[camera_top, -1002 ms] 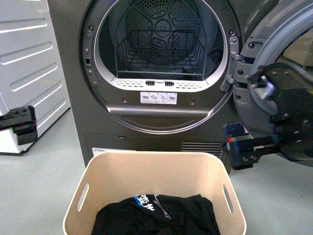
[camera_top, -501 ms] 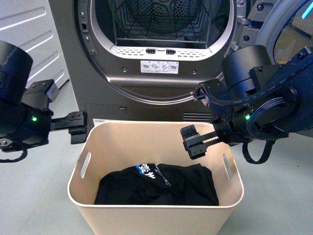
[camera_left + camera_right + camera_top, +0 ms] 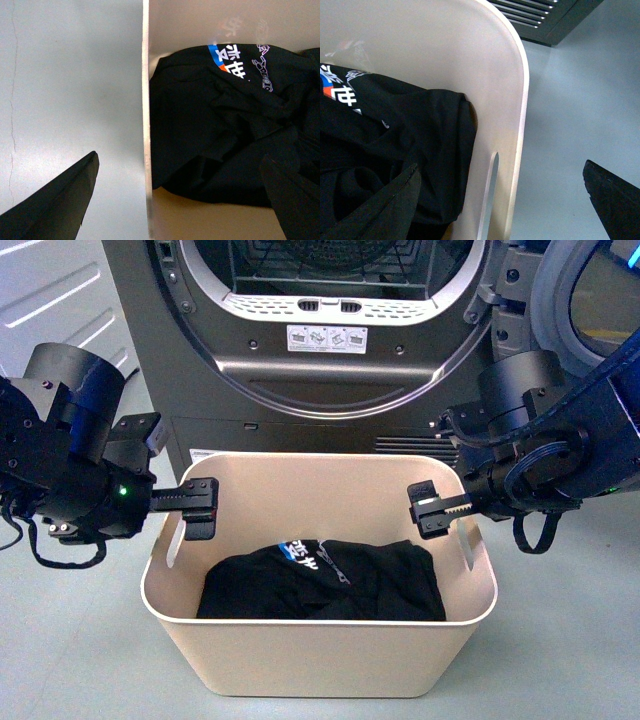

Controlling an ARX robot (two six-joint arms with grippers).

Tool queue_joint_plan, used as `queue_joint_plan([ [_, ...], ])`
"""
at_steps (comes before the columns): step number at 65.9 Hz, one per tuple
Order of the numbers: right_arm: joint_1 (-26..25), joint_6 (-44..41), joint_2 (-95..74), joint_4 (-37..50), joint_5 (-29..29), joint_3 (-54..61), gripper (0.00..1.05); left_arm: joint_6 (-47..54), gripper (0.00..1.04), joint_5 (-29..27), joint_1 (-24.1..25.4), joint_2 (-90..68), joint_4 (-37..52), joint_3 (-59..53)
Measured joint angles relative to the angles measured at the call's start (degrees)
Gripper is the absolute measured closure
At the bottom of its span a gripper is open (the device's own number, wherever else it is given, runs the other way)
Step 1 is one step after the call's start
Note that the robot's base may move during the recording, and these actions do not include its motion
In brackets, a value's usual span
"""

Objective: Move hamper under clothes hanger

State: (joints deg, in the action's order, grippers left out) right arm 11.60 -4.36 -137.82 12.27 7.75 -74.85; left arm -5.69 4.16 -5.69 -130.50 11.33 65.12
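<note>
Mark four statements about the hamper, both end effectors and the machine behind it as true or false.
1. The cream plastic rectangular hamper holds a black printed garment. True.
2. The right end effector is open and straddles the hamper's side wall. True.
3. The left end effector is shut on the rim. False: it is open, with one finger inside the wall and one outside.
4. The dark grey front-loading machine is closed. False: its round door stands open.

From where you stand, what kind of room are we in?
Most likely a laundry room: a dark grey front-loading machine stands open straight ahead, a beige hamper sits on the floor before it holding black clothing, and what looks like a white appliance stands beside the machine.
</note>
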Motion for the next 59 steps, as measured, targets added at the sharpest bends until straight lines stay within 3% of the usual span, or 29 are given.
queue_joint_plan([
  [34,-2.5,0.8,-6.6,-0.3,0.2,-4.9,0.08,1.8,0.07,0.0,-0.3,-5.2,0.6,4.6],
  [41,-3.0,1.3,-7.3,-0.2,0.7,-5.0,0.16,2.2,0.21,-0.6,-0.5,-5.9,0.2,5.4],
  [59,-3.3,2.9,-8.7,-0.4,0.6,-5.2,0.61,2.8,0.67,-1.6,-1.2,-7.1,0.4,5.7],
])
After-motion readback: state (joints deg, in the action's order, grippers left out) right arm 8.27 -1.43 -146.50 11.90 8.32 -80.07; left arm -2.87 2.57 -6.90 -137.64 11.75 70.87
